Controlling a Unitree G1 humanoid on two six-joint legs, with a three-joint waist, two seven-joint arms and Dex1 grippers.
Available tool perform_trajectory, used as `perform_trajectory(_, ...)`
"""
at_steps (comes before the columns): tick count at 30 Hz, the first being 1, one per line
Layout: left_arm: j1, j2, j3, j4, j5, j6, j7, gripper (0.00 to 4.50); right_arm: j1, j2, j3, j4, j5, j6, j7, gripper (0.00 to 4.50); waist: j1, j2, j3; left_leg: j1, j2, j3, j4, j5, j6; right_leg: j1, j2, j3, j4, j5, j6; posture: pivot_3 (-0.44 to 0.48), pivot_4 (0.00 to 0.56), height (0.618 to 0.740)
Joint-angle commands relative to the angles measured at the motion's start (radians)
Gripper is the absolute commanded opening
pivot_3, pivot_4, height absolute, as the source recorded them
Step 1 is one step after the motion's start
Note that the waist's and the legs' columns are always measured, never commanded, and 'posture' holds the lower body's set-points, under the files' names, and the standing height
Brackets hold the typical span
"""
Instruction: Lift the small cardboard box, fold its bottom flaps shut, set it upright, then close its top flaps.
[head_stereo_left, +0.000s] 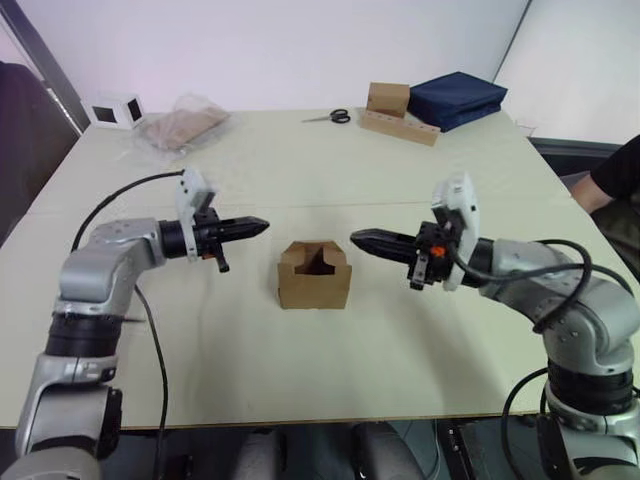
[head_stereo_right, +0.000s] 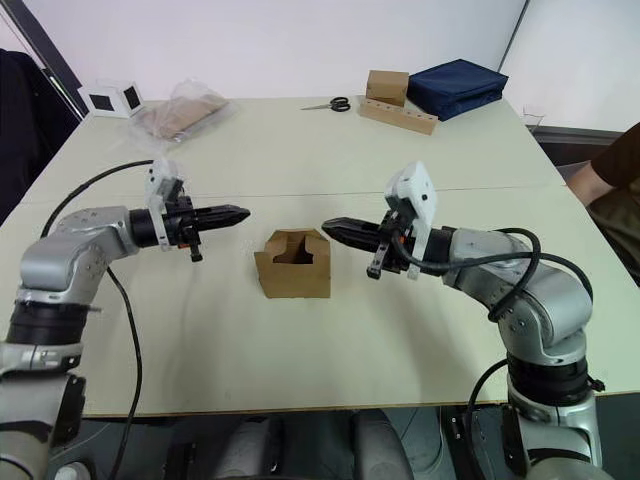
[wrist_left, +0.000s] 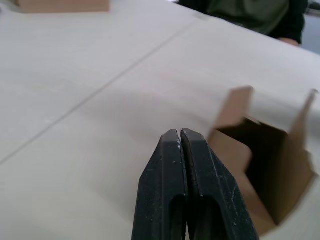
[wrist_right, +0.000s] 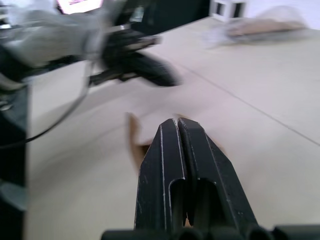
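The small cardboard box (head_stereo_left: 314, 276) is seen at the centre of the frame, standing on the tabletop (head_stereo_left: 300, 180) with its top flaps up and its inside showing. The left gripper (head_stereo_left: 262, 224) is held just left of the box, fingers pressed closed on nothing, tips pointed at it but apart from it. The right gripper (head_stereo_left: 356, 238) is held just right of the box, fingers likewise closed and empty, not touching it. At the upper edge of the frame, scissors (head_stereo_left: 328, 117), a tan cube with a perforated strip (head_stereo_left: 395, 110), a dark blue bag (head_stereo_left: 457, 98), a plastic-wrapped bundle (head_stereo_left: 183, 124) and a white cube (head_stereo_left: 115, 109) are seen.
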Motion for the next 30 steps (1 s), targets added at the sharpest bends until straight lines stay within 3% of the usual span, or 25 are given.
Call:
perform_trajectory(1, -0.098, -0.032, -0.045, 0.152, 0.061, -0.103, -0.051, 0.05, 0.023, 0.002, 0.063, -0.056, 0.018, 0.001, -0.022, 0.00, 0.001, 0.000, 0.000, 0.000, 0.000, 0.000, 0.000, 0.000, 0.000, 0.000, 0.000, 0.000, 0.000, 0.000, 0.000, 0.000, 0.150, 0.740)
perform_trajectory(7, -0.246, -0.142, -0.119, 0.444, 0.150, -0.243, -0.144, 0.05, 0.030, 0.031, 0.199, -0.008, -0.061, -0.052, -0.047, 0.00, -0.002, 0.000, 0.000, -0.001, 0.000, 0.000, 0.000, 0.000, 0.000, -0.001, 0.000, 0.000, 0.000, 0.000, 0.000, 0.000, 0.150, 0.740)
perform_trajectory(14, -0.312, -0.216, -0.130, 0.648, 0.207, -0.361, -0.223, 0.05, 0.011, 0.052, 0.250, 0.053, -0.115, -0.100, -0.051, 0.00, -0.004, 0.000, 0.000, -0.001, 0.000, 0.000, 0.000, 0.000, 0.000, -0.001, 0.000, 0.000, 0.000, 0.000, 0.000, 0.000, 0.150, 0.740)
perform_trajectory(30, -0.325, -0.262, -0.112, 0.707, 0.245, -0.441, -0.280, 0.05, -0.008, 0.097, 0.294, 0.132, -0.164, -0.132, -0.043, 0.00, -0.003, 0.000, 0.000, -0.001, 0.000, 0.000, 0.000, 0.000, 0.000, -0.001, 0.000, 0.000, 0.000, 0.000, 0.000, 0.000, 0.150, 0.740)
